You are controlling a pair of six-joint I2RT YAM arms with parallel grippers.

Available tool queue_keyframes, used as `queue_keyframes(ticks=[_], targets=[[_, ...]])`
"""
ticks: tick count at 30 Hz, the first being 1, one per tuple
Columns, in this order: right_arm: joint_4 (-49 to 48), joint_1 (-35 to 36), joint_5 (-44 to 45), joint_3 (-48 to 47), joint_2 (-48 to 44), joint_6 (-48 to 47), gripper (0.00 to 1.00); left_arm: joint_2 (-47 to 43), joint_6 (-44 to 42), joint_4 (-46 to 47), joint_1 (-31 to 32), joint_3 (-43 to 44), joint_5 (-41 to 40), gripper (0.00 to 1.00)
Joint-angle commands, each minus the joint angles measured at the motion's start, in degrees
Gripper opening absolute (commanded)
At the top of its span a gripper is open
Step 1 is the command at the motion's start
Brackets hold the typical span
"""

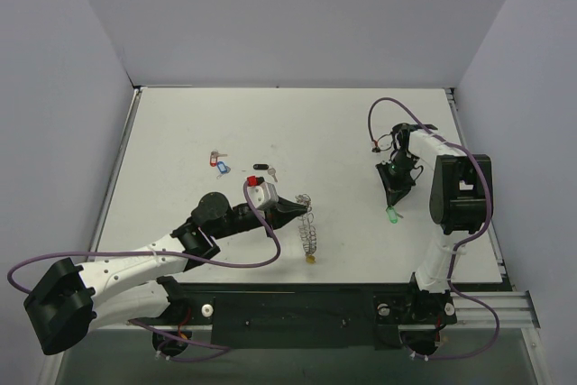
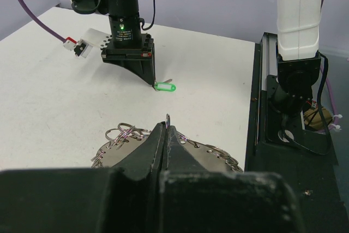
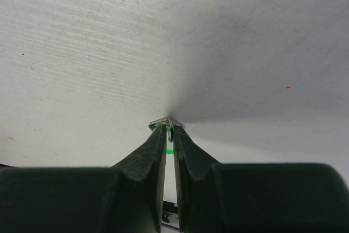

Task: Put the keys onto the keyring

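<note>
The keyring (image 1: 308,227) is a silvery plate fringed with small loops, standing on edge mid-table with its yellow tag (image 1: 311,259) at the bottom. My left gripper (image 1: 302,209) is shut on one of its top loops. In the left wrist view the fingertips (image 2: 166,127) pinch that loop, and the keyring (image 2: 117,153) spreads out to both sides behind them. A green-tagged key (image 1: 392,216) lies on the table at my right gripper's fingertips, also seen as the green key (image 2: 164,87). My right gripper (image 3: 169,129) is slightly open around the green key's metal loop (image 3: 161,122).
Other keys lie at the back left: red and blue tags (image 1: 219,162), and a black one. The right arm's base and the black rail (image 2: 272,135) stand along the near edge. Purple cables loop over both arms.
</note>
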State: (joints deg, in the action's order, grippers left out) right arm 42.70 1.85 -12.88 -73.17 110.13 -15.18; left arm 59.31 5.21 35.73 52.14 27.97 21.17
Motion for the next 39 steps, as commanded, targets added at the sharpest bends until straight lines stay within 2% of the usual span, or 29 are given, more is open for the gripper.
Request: queue_keyframes(ticks=[1, 39], targets=[[3.4, -0.3, 0.1, 0.6, -1.1, 0.0, 0.08, -1.7, -0.6, 2.9, -0.2, 0.5, -0.5, 0.0], [3.6, -0.4, 0.0, 0.6, 0.2, -0.1, 0.09, -2.0, -0.6, 2.8, -0.2, 0.3, -0.7, 0.0]])
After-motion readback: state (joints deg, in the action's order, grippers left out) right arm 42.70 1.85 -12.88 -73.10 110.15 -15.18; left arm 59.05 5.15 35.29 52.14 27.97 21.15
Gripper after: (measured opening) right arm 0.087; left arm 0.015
